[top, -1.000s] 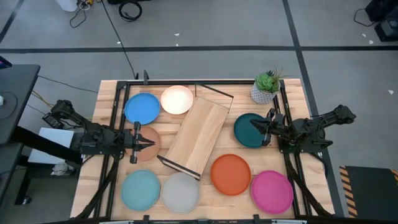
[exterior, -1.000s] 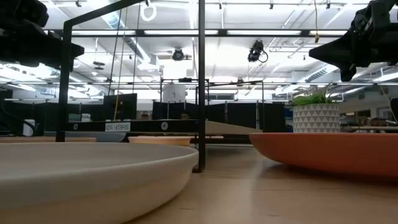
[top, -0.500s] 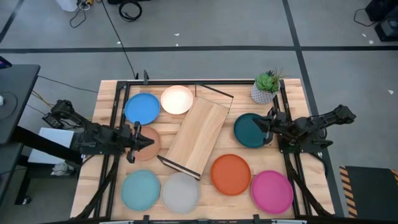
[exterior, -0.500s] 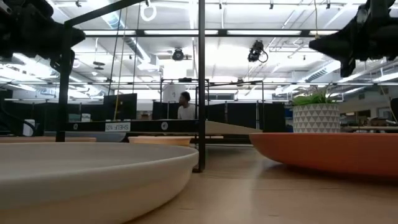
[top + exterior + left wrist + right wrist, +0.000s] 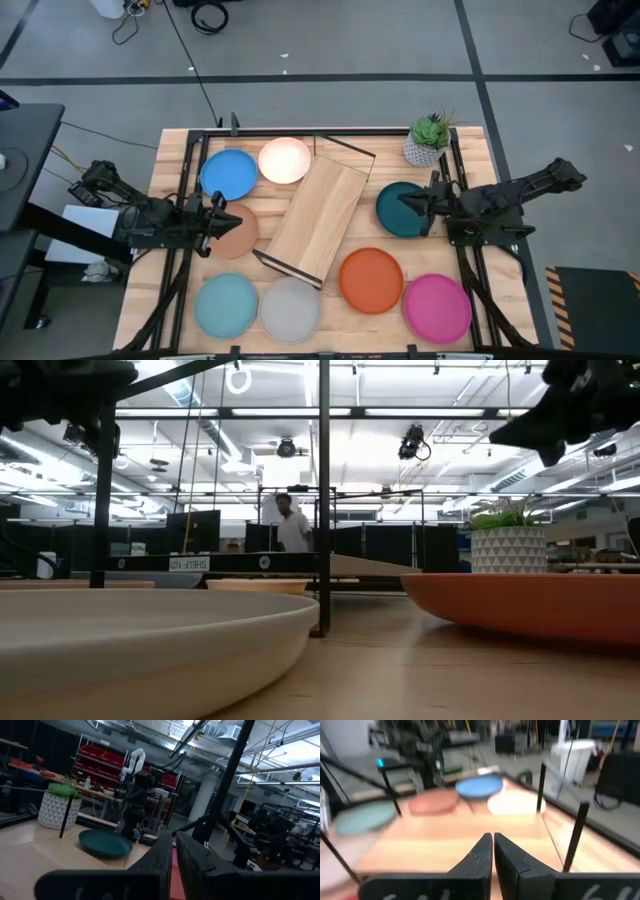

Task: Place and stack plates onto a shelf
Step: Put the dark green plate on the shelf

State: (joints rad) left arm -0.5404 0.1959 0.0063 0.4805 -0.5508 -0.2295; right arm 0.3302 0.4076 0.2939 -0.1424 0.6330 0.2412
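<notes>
Two closed grippers, left gripper [image 5: 216,222] above terracotta plate [image 5: 238,234], right gripper [image 5: 404,203] above teal plate [image 5: 398,215].

Light wood board of the shelf [image 5: 317,215], smooth, fine-grained, matt; frame of thin black metal wire. Slatted wooden tabletop [image 5: 400,322], pale, satin. Matt plastic plates: teal plate [image 5: 397,210] just under the right gripper [image 5: 408,205], terracotta plate [image 5: 238,232] under the left gripper [image 5: 218,222]. Dark matt gripper fingers.
</notes>
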